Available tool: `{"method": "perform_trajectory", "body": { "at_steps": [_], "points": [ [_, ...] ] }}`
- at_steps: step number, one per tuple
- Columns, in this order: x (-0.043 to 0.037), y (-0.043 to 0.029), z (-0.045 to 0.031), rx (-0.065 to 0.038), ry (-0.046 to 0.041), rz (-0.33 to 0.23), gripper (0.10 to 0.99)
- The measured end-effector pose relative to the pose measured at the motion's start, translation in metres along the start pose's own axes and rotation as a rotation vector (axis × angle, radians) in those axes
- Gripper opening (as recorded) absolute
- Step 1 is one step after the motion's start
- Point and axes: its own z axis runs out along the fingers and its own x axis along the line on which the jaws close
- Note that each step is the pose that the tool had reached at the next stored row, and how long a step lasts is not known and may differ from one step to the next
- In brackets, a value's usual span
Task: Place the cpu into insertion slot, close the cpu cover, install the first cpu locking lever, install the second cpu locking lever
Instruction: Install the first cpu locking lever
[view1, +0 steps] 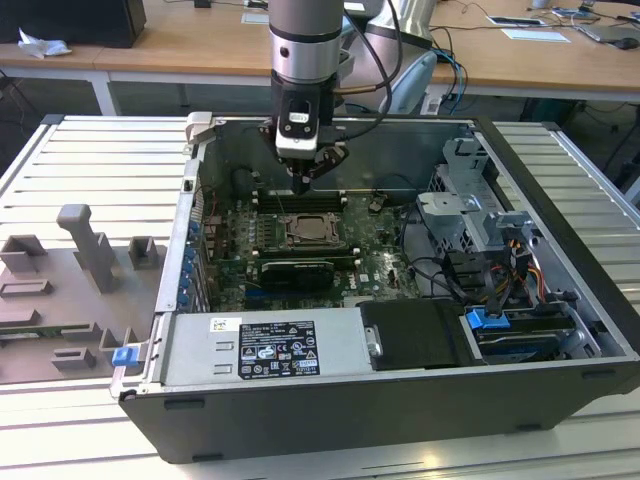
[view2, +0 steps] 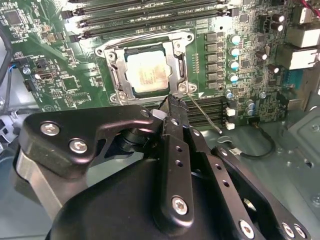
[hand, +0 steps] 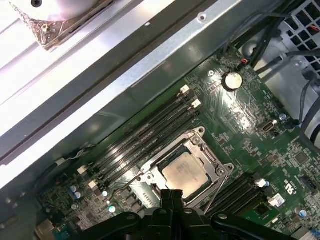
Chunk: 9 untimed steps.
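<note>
Slatted table (view1: 100, 150), wooden desks (view1: 180, 45), pincer (view1: 304, 187) near cpu (hand: 184, 172)

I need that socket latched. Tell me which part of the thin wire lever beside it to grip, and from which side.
Probably the free end of the wire lever, away from its hinge at the corner of the cpu cover. Come from above, pinching across the rod: it is thin and runs out over the memory slots.

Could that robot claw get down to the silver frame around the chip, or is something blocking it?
Probably yes. The gripper hangs just above the cpu cover inside the open case, and both wrist views show nothing between them. The cables lie off to the exterior view's right.
</note>
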Motion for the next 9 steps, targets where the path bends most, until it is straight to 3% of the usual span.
{"method": "perform_trajectory", "body": {
  "at_steps": [9],
  "points": [
    [0.0, 0.0, 0.0002, 0.001, 0.0022, -0.056, 0.106]
  ]
}}
